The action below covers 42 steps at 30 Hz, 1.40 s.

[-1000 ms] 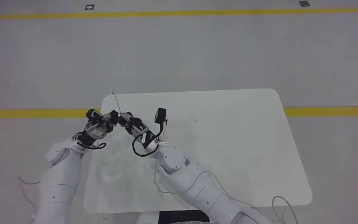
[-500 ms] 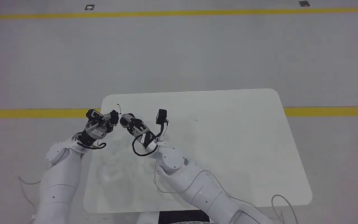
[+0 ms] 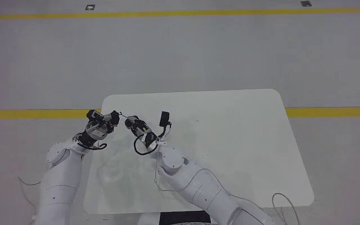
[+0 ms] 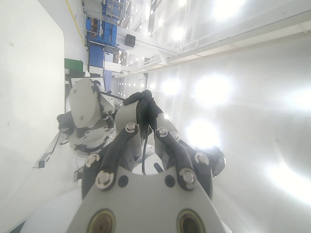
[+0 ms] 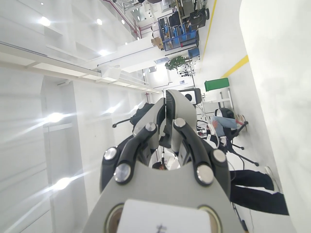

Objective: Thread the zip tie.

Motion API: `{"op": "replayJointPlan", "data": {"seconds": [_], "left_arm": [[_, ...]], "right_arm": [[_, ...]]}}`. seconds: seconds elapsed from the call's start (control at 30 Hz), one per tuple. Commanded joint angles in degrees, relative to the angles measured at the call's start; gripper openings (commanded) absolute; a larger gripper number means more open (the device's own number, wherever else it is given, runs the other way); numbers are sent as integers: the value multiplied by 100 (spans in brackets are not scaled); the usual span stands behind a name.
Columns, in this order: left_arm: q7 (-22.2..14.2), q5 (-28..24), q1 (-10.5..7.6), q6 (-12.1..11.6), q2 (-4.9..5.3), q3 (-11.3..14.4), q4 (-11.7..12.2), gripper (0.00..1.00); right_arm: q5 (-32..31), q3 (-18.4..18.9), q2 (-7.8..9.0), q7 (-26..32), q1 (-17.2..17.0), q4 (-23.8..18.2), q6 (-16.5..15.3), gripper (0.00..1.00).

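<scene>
Over the far-left corner of the table [image 3: 225, 140] the two arms meet tip to tip, just apart. The left gripper [image 4: 144, 101] is clamped on the black zip tie [image 4: 144, 146] — a thin strand trails back between its fingers. The right gripper [image 5: 166, 106] has its fingers pressed together — what they pinch, I cannot tell.
</scene>
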Motion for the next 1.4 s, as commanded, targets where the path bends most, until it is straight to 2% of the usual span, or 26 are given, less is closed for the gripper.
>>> {"op": "replayJointPlan", "data": {"seconds": [0.0,0.3,0.63,0.73,0.77,0.8,0.97,1.03,1.1,1.17,1.2,1.37], "left_arm": [[0,0,0,0,0,0,0,0],[0,0,0,0,0,0,0,0],[0,0,0,0,0,0,0,0],[0,0,0,0,0,0,0,0],[0,0,0,0,0,0,0,0],[0,0,0,0,0,0,0,0],[0,0,0,0,0,0,0,0],[0,0,0,0,0,0,0,0],[0,0,0,0,0,0,0,0],[0,0,0,0,0,0,0,0],[0,0,0,0,0,0,0,0],[0,0,0,0,0,0,0,0]], "right_arm": [[32,-11,-6,-20,17,36,81,0],[205,-76,-37,-80,106,215,403,0],[308,-123,-57,-114,169,339,524,0],[362,-82,-62,-301,169,357,497,0],[366,-59,-62,-383,164,360,471,30],[365,-42,-61,-440,157,358,453,100],[365,281,10,-493,48,203,101,100],[470,475,73,-240,-48,33,-61,100],[583,734,178,287,-186,-258,-229,100],[731,992,271,717,-342,-624,-263,100],[784,1134,337,1127,-460,-915,-263,100],[784,1134,337,1127,-460,-915,-263,100]]}}
